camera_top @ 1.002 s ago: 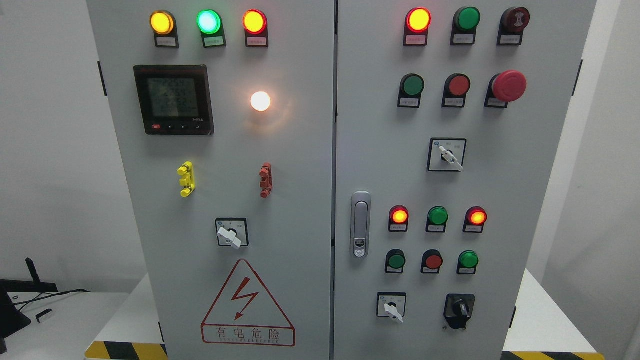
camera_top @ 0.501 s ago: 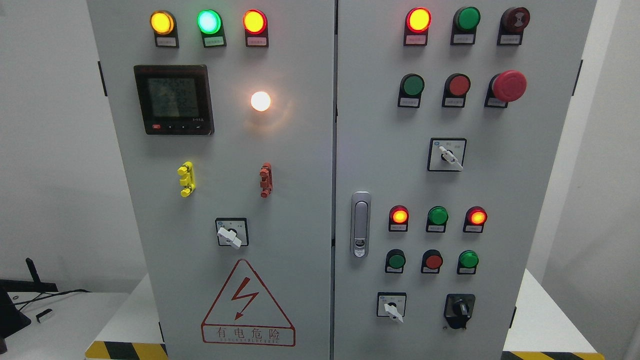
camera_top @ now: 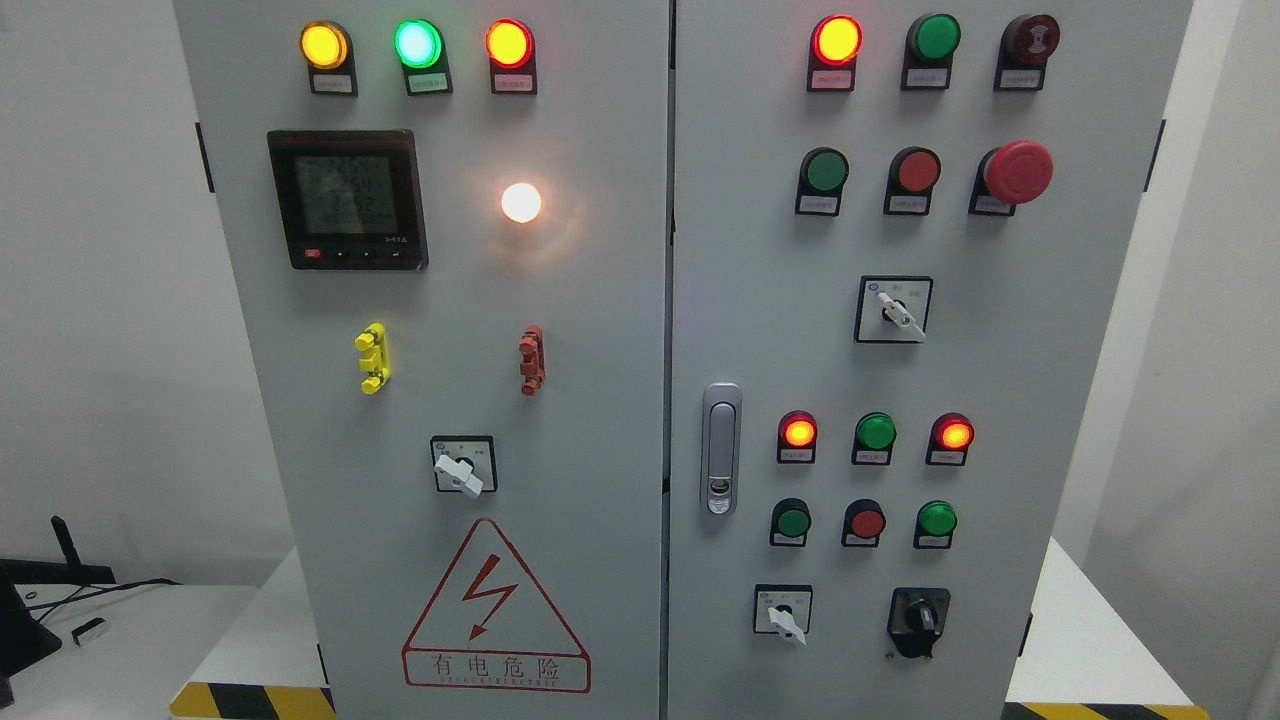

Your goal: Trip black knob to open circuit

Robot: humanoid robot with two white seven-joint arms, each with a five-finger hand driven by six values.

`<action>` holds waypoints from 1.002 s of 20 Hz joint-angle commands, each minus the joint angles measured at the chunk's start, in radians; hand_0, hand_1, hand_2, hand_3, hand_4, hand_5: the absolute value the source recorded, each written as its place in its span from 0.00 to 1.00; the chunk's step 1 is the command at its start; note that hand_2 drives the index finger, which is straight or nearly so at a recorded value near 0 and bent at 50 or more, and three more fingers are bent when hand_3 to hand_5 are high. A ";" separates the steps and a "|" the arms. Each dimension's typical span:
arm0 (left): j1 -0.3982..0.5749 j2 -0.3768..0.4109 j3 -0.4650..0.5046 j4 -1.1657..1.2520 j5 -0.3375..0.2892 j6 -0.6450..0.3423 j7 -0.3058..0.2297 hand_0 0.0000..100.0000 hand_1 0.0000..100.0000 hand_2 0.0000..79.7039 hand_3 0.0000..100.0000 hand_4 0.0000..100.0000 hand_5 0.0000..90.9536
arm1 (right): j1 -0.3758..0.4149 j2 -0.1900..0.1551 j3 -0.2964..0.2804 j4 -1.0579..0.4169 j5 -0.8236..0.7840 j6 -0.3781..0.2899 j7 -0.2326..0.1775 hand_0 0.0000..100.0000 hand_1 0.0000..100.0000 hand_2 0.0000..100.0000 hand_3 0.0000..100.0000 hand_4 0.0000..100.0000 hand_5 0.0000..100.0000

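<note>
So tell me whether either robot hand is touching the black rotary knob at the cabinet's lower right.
Apart. The head view shows the black rotary knob fully exposed on the grey cabinet door, with no hand in the picture.

The cabinet (camera_top: 600, 330) is pale grey on both doors. Along the top of the left door, one lamp glows amber (camera_top: 324, 45), one green (camera_top: 417, 43) and one orange-red (camera_top: 508, 43); a warm white lamp (camera_top: 521, 203) glows below them. The meter (camera_top: 347, 198) is black with a grey-green screen. One terminal post is yellow (camera_top: 372, 358), the other red (camera_top: 531, 359). The warning sign (camera_top: 495, 608) shows a red triangle and red bolt on grey. On the right door, the emergency stop button (camera_top: 1018, 171) is red, and the black knob (camera_top: 919, 621) sits on a black base. The selector switches (camera_top: 893, 310) have white handles on white plates framed in black. Yellow and black stripes (camera_top: 250, 700) band the base.
</note>
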 commanded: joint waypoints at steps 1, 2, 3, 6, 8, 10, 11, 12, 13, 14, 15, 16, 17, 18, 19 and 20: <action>0.000 -0.001 0.000 0.000 0.005 0.000 0.000 0.12 0.39 0.00 0.00 0.00 0.00 | 0.098 -0.002 -0.021 -0.260 0.001 -0.006 0.004 0.41 0.16 0.00 0.00 0.03 0.07; 0.000 0.001 0.000 0.000 0.005 0.000 0.000 0.12 0.39 0.00 0.00 0.00 0.00 | 0.118 -0.002 -0.021 -0.301 0.001 -0.007 0.004 0.41 0.16 0.00 0.00 0.03 0.07; 0.000 -0.001 0.000 0.000 0.005 0.000 0.000 0.12 0.39 0.00 0.00 0.00 0.00 | 0.134 -0.002 -0.021 -0.343 0.001 -0.009 0.004 0.41 0.17 0.00 0.00 0.05 0.07; 0.000 0.001 0.000 0.000 0.005 0.000 0.000 0.12 0.39 0.00 0.00 0.00 0.00 | 0.184 -0.003 -0.024 -0.443 0.001 -0.030 0.004 0.41 0.18 0.00 0.03 0.07 0.09; 0.000 0.001 0.000 0.000 0.005 0.000 0.000 0.12 0.39 0.00 0.00 0.00 0.00 | 0.222 -0.005 -0.031 -0.498 0.001 -0.085 0.004 0.42 0.21 0.00 0.08 0.14 0.11; 0.000 -0.001 0.000 0.000 0.005 0.000 0.000 0.12 0.39 0.00 0.00 0.00 0.00 | 0.236 -0.011 -0.044 -0.514 0.001 -0.165 -0.002 0.42 0.23 0.00 0.19 0.22 0.15; 0.000 -0.001 0.000 0.000 0.005 0.000 0.000 0.12 0.39 0.00 0.00 0.00 0.00 | 0.242 -0.009 -0.050 -0.523 -0.001 -0.214 -0.008 0.42 0.24 0.00 0.23 0.23 0.18; 0.000 -0.001 0.000 0.000 0.005 0.000 0.000 0.12 0.39 0.00 0.00 0.00 0.00 | 0.251 -0.006 -0.058 -0.543 -0.001 -0.269 -0.009 0.41 0.26 0.02 0.29 0.26 0.22; 0.000 -0.001 0.000 0.000 0.005 0.000 0.000 0.12 0.39 0.00 0.00 0.00 0.00 | 0.266 -0.003 -0.066 -0.567 -0.001 -0.321 -0.011 0.41 0.27 0.05 0.33 0.28 0.27; 0.000 -0.001 0.000 0.000 0.005 0.000 0.000 0.12 0.39 0.00 0.00 0.00 0.00 | 0.289 -0.002 -0.072 -0.599 -0.001 -0.364 -0.013 0.40 0.28 0.08 0.37 0.32 0.34; 0.000 0.001 0.000 0.000 0.005 0.000 0.000 0.12 0.39 0.00 0.00 0.00 0.00 | 0.306 -0.002 -0.078 -0.625 -0.001 -0.400 -0.016 0.40 0.29 0.11 0.41 0.36 0.40; 0.000 -0.001 0.000 0.000 0.005 0.000 0.000 0.12 0.39 0.00 0.00 0.00 0.00 | 0.312 -0.002 -0.083 -0.644 -0.002 -0.427 -0.025 0.40 0.30 0.16 0.46 0.41 0.48; 0.000 0.001 0.000 0.000 0.005 0.000 0.000 0.12 0.39 0.00 0.00 0.00 0.00 | 0.317 -0.002 -0.083 -0.658 -0.004 -0.469 -0.038 0.40 0.30 0.18 0.49 0.46 0.53; 0.000 -0.001 0.000 0.000 0.005 0.000 0.000 0.12 0.39 0.00 0.00 0.00 0.00 | 0.320 -0.002 -0.083 -0.664 -0.005 -0.521 -0.045 0.40 0.31 0.23 0.55 0.52 0.59; 0.000 0.001 0.000 0.000 0.005 0.000 0.000 0.12 0.39 0.00 0.00 0.00 0.00 | 0.323 -0.002 -0.084 -0.664 -0.005 -0.582 -0.045 0.40 0.31 0.25 0.59 0.57 0.65; 0.000 -0.001 0.000 0.000 0.005 0.000 0.000 0.12 0.39 0.00 0.00 0.00 0.00 | 0.329 -0.002 -0.089 -0.665 -0.005 -0.640 -0.045 0.40 0.31 0.27 0.62 0.59 0.69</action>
